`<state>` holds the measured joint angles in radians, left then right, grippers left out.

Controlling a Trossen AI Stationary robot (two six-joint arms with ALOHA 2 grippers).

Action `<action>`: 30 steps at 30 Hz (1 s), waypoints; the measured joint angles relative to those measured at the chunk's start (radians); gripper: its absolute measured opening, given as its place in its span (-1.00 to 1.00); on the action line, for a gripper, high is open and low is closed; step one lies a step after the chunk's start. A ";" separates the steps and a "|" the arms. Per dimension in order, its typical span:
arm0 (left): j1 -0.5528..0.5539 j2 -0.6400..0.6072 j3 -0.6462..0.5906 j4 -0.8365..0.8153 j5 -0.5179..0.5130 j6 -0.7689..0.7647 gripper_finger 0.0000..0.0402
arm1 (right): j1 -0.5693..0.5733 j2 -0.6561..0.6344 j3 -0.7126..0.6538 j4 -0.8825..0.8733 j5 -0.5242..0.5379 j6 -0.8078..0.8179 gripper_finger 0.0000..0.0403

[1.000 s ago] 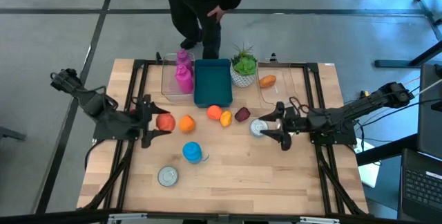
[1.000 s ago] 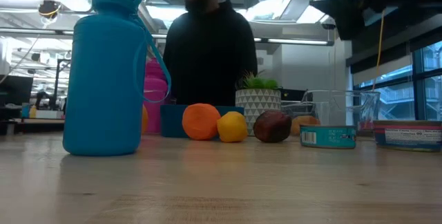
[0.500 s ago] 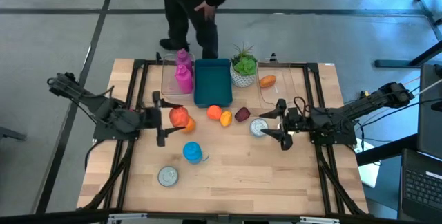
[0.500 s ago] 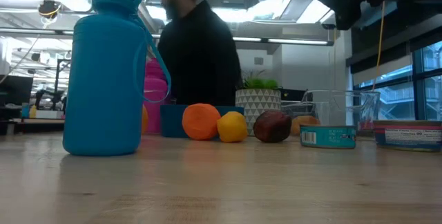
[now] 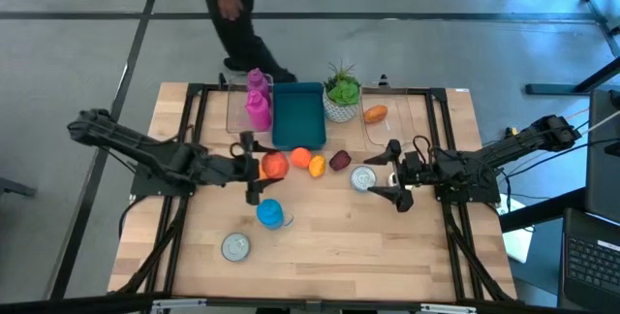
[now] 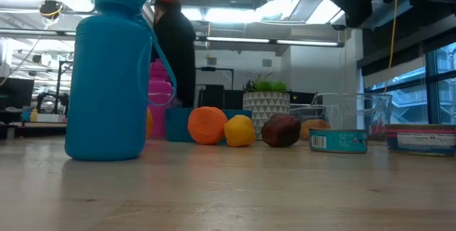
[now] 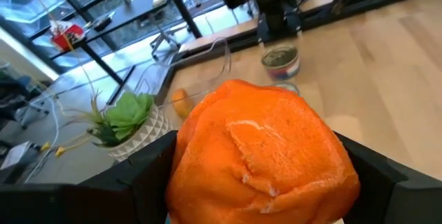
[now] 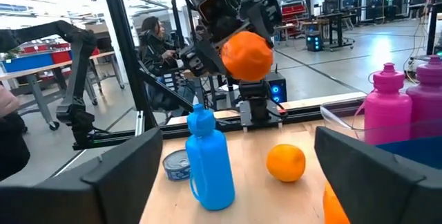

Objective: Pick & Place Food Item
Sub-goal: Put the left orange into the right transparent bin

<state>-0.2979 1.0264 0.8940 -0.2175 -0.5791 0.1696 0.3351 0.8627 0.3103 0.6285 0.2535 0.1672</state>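
The left gripper (image 5: 260,167) sat just left of centre in the high view, its fingers pinched on an orange food item (image 5: 275,166) lifted clear of the table, above the blue bottle (image 5: 270,213). The teal bin (image 5: 297,112) lay at upper centre, beyond a second orange piece (image 5: 300,157) and a yellow one (image 5: 317,166). The carrying step looked underway. Doing it well probably meant keeping the soft item raised and bringing it to the right gripper, letting go only once that gripper had closed on it. The right gripper (image 5: 390,175) waited at centre right beside a tin can (image 5: 363,178), fingers spread and holding nothing. A person (image 5: 232,9) stood at the upper edge.
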 joint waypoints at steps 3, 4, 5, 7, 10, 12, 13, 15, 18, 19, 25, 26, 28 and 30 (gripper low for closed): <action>0.011 0.031 0.000 0.011 0.000 0.000 0.45 | 0.000 0.000 0.000 0.000 0.000 0.046 0.74; 0.013 0.044 0.000 0.020 -0.002 0.002 0.45 | 0.000 0.000 0.000 0.000 0.000 0.063 0.72; 0.014 0.057 0.000 0.028 -0.002 0.003 0.45 | 0.000 0.000 0.000 0.000 0.000 0.072 0.70; 0.014 0.085 0.000 0.040 -0.002 0.009 0.45 | 0.000 0.000 0.000 0.002 0.005 0.075 0.67; 0.014 0.142 0.017 0.049 -0.032 0.043 0.45 | -0.004 0.016 0.000 0.036 0.053 0.114 0.66; 0.012 0.187 0.051 0.048 -0.070 0.069 0.45 | -0.016 0.033 0.000 0.054 0.075 0.183 0.66; 0.012 0.209 0.072 0.047 -0.084 0.088 0.45 | -0.024 0.047 0.000 0.072 0.076 0.216 0.66; 0.012 0.255 0.126 0.040 -0.101 0.122 0.45 | -0.039 0.078 0.000 0.102 0.073 0.273 0.66; 0.011 0.326 0.218 0.013 -0.115 0.162 0.45 | -0.057 0.139 0.006 0.142 0.069 0.316 0.66; 0.011 0.351 0.247 -0.003 -0.123 0.175 0.45 | -0.064 0.159 0.013 0.140 0.068 0.322 0.66; 0.025 0.474 0.397 -0.069 -0.160 0.232 0.45 | -0.100 0.281 0.110 0.141 0.026 0.303 0.65; 0.027 0.491 0.412 -0.076 -0.161 0.237 0.45 | -0.105 0.302 0.133 0.142 -0.002 0.291 0.65; 0.033 0.517 0.436 -0.076 -0.161 0.254 0.45 | -0.113 0.343 0.176 0.141 -0.040 0.269 0.65; 0.033 0.534 0.451 -0.077 -0.161 0.267 0.45 | -0.118 0.388 0.218 0.133 -0.058 0.255 0.65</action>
<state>-0.2646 1.5603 1.3448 -0.2942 -0.7400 0.4369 0.2169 1.2507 0.5280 0.7619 0.1959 0.4220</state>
